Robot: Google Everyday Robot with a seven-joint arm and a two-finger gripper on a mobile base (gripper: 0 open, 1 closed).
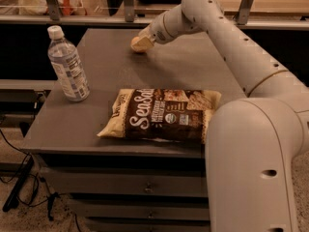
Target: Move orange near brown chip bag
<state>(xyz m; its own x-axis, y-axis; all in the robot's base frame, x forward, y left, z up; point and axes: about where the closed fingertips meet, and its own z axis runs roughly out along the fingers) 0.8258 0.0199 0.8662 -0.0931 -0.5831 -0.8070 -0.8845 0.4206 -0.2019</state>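
The brown chip bag (161,114) lies flat near the table's front edge, dark brown with white script and pale ends. My gripper (141,44) is low over the far middle of the table (101,52), well behind the bag, with its tan tip close to the surface. The orange shows at the gripper's tip, between the fingers. My arm (231,52) reaches in from the right, over the table's right side.
A clear water bottle (68,65) with a white cap stands upright at the table's left side, to the left of the bag. A shelf rail with posts (125,8) runs behind the table. Drawers (145,187) sit under the tabletop.
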